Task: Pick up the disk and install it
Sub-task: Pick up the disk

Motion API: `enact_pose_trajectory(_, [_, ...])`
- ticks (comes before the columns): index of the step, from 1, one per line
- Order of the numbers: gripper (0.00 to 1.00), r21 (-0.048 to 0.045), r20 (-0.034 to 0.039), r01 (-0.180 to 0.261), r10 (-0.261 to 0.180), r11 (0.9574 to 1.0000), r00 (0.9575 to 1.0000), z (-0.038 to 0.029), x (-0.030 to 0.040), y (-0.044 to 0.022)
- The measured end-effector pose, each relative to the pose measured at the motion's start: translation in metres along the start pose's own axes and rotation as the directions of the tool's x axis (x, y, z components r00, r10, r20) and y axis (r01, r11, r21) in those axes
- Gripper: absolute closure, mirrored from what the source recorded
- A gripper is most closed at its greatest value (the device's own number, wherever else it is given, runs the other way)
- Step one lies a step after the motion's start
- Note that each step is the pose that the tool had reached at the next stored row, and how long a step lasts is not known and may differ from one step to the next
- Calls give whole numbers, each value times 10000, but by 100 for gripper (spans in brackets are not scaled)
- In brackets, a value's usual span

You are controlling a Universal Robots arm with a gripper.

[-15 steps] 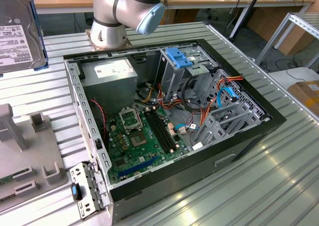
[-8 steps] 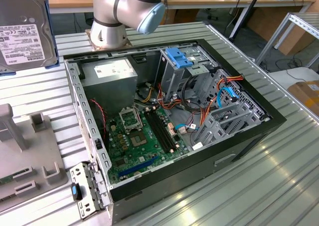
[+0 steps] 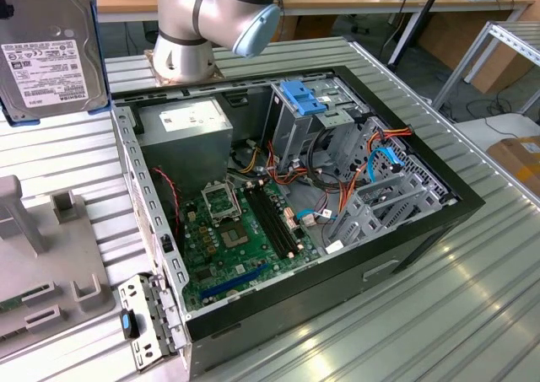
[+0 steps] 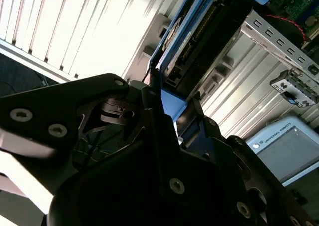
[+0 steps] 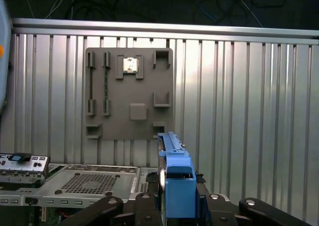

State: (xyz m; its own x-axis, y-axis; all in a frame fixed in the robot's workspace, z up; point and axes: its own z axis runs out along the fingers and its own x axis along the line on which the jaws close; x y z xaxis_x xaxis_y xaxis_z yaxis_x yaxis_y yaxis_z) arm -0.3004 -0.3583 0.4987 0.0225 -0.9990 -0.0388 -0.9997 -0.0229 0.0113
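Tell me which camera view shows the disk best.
The exterior view: the disk faces the camera flat, showing its labelled metal face and blue rail. Both wrist views see it edge-on between the jaws of the gripper: the first wrist view shows the blue rail's end, the second wrist view its long blue-edged side.

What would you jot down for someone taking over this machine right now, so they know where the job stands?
Gripper: shut on the disk, clamped on its blue carrier rail.
Disk: off the table, in the air at the exterior view's left, outside the open computer case, with its label facing the exterior camera.
Done: the pick-up. The grey fixture plate lies on the table, apart from the disk.
Left: the install. The disk is not yet in the drive cage.
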Motion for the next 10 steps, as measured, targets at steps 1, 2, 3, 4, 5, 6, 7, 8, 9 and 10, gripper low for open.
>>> enact_pose_trajectory(1, [64,0,0,0,0,10000,10000,0,0,-2])
enact_pose_trajectory(2, [64,0,0,1,-1,10000,10000,0,0,-8])
enact_pose_trajectory(3, [64,1,0,2,-2,10000,10000,0,1,-13])
enact_pose_trajectory(4, [64,0,0,0,0,10000,10000,0,1,-31])
enact_pose_trajectory(5, [64,0,0,0,0,10000,10000,0,1,-43])
enact_pose_trajectory(6, [64,0,0,0,0,10000,10000,-1,1,-56])
enact_pose_trajectory(7, [64,0,0,0,0,10000,10000,-1,1,-69])
enact_pose_trajectory(8, [64,0,0,0,0,10000,10000,-1,2,-83])
enact_pose_trajectory(9, [64,1,0,0,0,10000,10000,-1,2,-101])
enact_pose_trajectory(10, [64,0,0,0,0,10000,10000,-2,3,-128])
